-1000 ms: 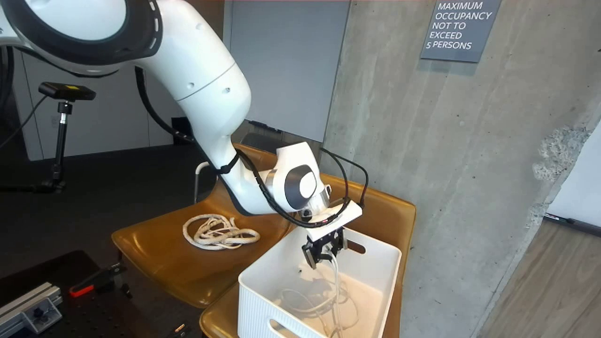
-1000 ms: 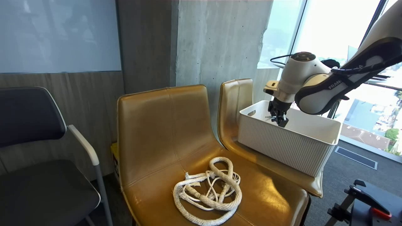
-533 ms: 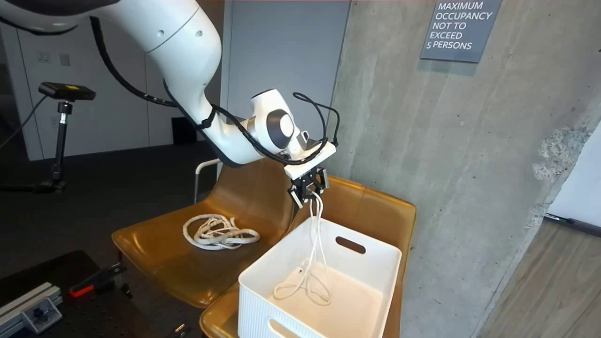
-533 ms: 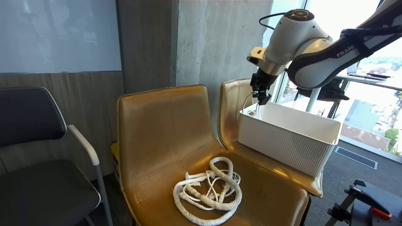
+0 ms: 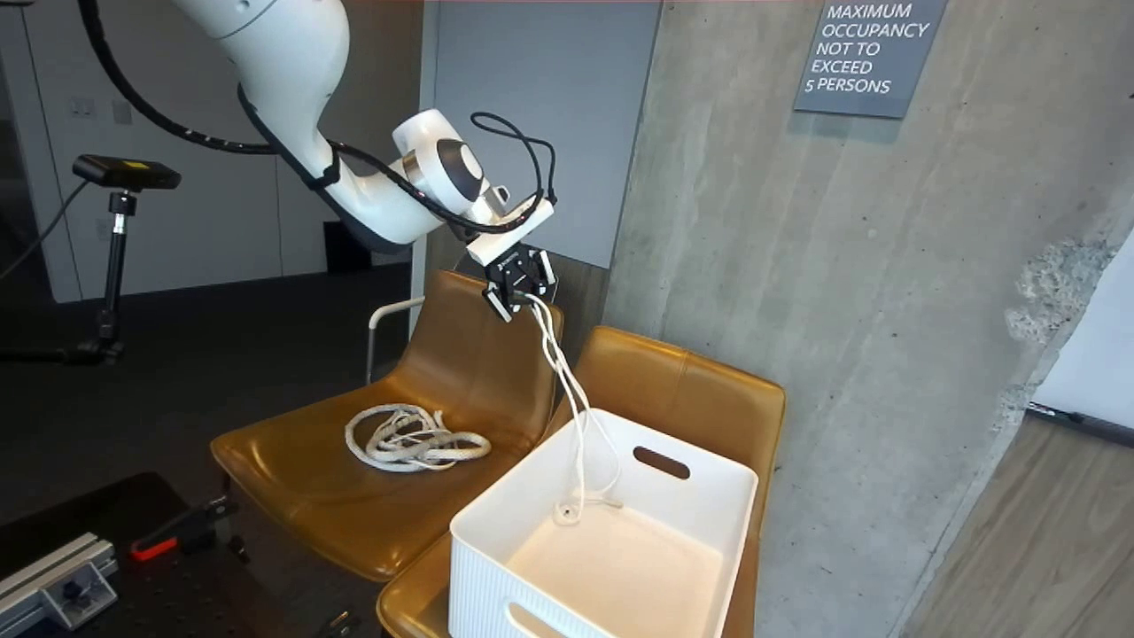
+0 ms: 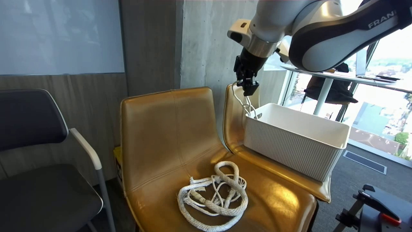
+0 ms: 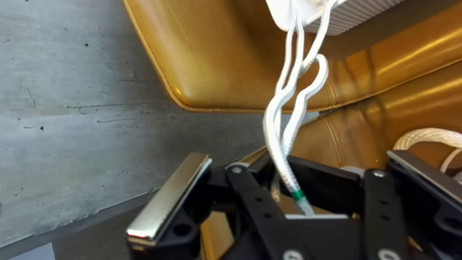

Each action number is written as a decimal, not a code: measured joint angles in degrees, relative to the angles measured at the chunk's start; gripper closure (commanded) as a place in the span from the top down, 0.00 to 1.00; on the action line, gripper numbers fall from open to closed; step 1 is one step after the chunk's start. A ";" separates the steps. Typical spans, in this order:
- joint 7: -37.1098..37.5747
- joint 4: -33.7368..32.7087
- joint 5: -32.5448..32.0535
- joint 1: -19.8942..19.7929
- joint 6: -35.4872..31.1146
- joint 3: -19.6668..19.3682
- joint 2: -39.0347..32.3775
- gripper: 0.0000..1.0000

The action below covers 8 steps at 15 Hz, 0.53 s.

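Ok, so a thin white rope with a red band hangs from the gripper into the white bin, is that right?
Not quite: the band is green, not red, as the wrist view shows. The thin white rope does hang from the gripper into the white bin.

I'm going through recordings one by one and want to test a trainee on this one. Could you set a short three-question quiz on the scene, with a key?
1. In the wrist view, what colour is the band on the white cord that hangs from the gripper?
A) red
B) green
C) blue

2. True or false: the lower part of the white cord lies inside the white box.

3. What does the coiled rope rest on?

Key:
1. B
2. True
3. The brown chair next to the one under the white box.
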<state>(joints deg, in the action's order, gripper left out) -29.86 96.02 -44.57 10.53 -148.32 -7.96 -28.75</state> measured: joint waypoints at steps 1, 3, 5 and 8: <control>1.27 -0.59 -0.89 0.64 1.22 1.28 0.56 0.00; 3.96 -2.07 -1.98 2.51 4.56 4.09 1.65 0.00; 6.50 -3.60 -2.37 5.17 8.78 7.22 2.54 0.00; 11.93 -5.17 -3.93 10.45 15.34 11.41 2.83 0.00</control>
<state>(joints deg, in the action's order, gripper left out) -17.93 90.84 -48.51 20.98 -132.97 3.45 -25.91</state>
